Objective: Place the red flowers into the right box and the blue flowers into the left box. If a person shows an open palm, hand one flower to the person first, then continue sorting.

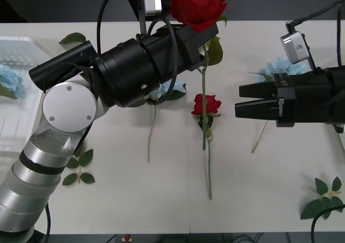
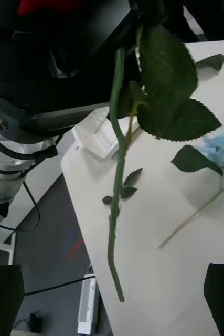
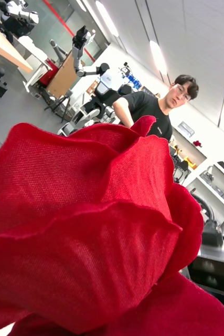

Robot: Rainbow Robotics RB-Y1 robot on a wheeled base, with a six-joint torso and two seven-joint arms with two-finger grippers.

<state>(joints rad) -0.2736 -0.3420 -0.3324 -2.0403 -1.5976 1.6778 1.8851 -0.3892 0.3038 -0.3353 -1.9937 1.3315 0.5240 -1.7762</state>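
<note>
Front view showed the left pincer [image 1: 207, 35] raised above the middle of the desk [image 1: 242, 200], closed on the stem of a red rose [image 1: 198, 5] just under its bloom; the bloom stood above the pincer and the long green stem [image 1: 205, 130] hung down from it, its end clear of the desk surface. In the left wrist view the red petals [image 3: 91, 226] of that held rose sat right against the camera.

The right pincer [image 1: 238, 100] hovered to the right of the hanging stem, level with its middle, fingers parted and empty; in the right wrist view the stem [image 2: 117, 199] and its large leaves [image 2: 169, 89] hung just ahead of the open fingers [image 2: 4, 294].

A second red rose [image 1: 205, 105] lay on the desk between the two pincers, just behind the hanging stem. One blue flower [image 1: 280, 66] lay behind the right pincer, another [image 1: 164, 89] was partly hidden under the left arm, and a third [image 1: 9, 81] lay in the left box [image 1: 21, 43], far to the left of the left pincer. Loose leaf sprigs [image 1: 323, 200] lay near the front of the desk.
</note>
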